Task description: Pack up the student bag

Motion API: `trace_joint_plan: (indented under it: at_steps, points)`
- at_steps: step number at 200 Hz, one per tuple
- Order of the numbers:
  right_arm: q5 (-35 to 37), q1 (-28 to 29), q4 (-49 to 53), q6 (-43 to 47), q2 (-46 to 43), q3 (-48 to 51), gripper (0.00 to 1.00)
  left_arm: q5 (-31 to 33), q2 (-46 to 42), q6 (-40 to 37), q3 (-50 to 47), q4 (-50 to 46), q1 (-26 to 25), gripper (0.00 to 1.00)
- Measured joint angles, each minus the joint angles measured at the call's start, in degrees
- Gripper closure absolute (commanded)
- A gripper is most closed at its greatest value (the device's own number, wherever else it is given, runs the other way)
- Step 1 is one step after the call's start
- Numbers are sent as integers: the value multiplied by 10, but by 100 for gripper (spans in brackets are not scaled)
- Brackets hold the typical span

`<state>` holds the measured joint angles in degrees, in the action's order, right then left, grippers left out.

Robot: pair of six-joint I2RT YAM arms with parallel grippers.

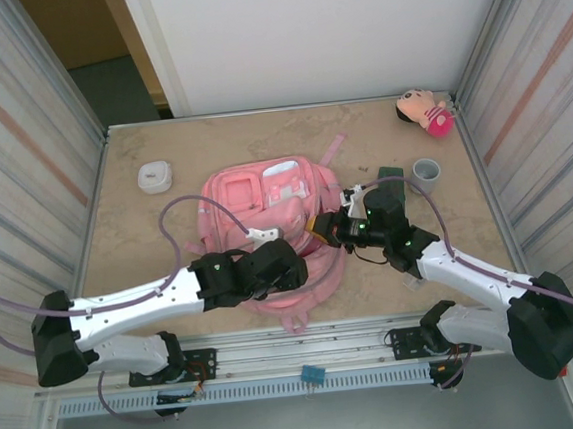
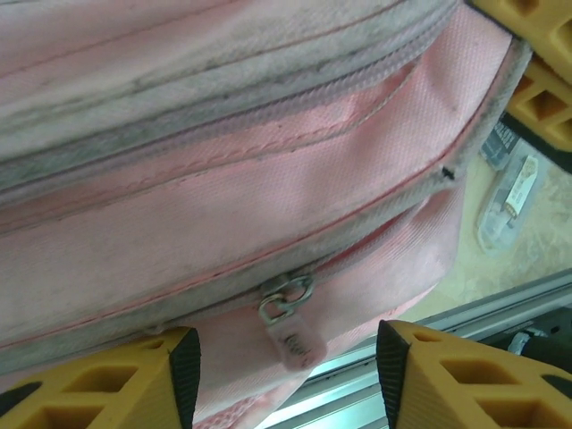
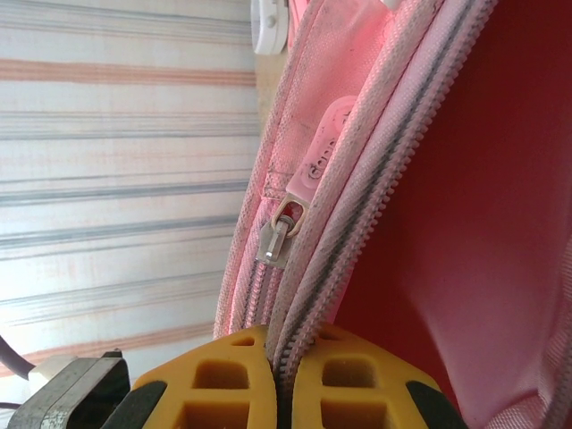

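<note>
Two white-and-black arms
Left arm (image 1: pixel 134 303), right arm (image 1: pixel 472 273): black joints, lilac cables (image 1: pixel 173 234); left tool (image 2: pixel 286 366) and right tool (image 3: pixel 284 375) have blocky orange fingers (image 2: pixel 474 375).

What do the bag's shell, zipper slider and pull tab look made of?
The student bag: woven fabric, probably synthetic, matte pink and grimy; weave and stitched seams show. Its zipper slider: likely metal, dull silver sheen. Its pull tab: seemingly soft rubbery plastic, pale pink, with moulded lettering.

We see the pink student bag (image 1: pixel 265 201) lying on the bench (image 1: pixel 159 135), a white case (image 1: pixel 155 176) to its left, a grey cup (image 1: pixel 426 171) and plush doll (image 1: pixel 424 112) to its right, our right gripper (image 1: pixel 320 228) at its right edge.
</note>
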<state>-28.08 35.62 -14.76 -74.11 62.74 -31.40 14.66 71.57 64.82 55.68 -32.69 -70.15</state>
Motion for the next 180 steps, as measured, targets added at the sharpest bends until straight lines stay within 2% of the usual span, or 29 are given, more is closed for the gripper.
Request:
trace_joint_plan:
  at_steps: [34, 59, 74, 111, 129, 137, 147, 180]
  points:
    - [2, 5, 11, 3, 0, -9, 100, 6, 23, 35, 0, -5, 0, 66]
    - [2, 4, 23, 12, 0, -12, 100, 10, 28, 44, 0, -8, 1, 90]
    - [-2, -3, 32, 15, 0, -16, 100, 10, 28, 44, 0, -6, 1, 100]
    - [-31, -47, 55, 27, -8, -17, 100, 14, 7, 23, -11, 10, 1, 100]
    - [-37, -56, 58, 26, -10, -17, 65, 15, -9, 4, -27, 31, 2, 100]
    - [-36, -53, 57, 26, -11, -17, 55, 14, -15, -5, -34, 41, 4, 100]
    - [-26, -44, 53, 22, -16, -17, 51, 13, -20, -19, -40, 52, 7, 100]
    - [27, 20, 22, 1, -44, -5, 47, 13, -21, -63, -41, 79, 12, 100]
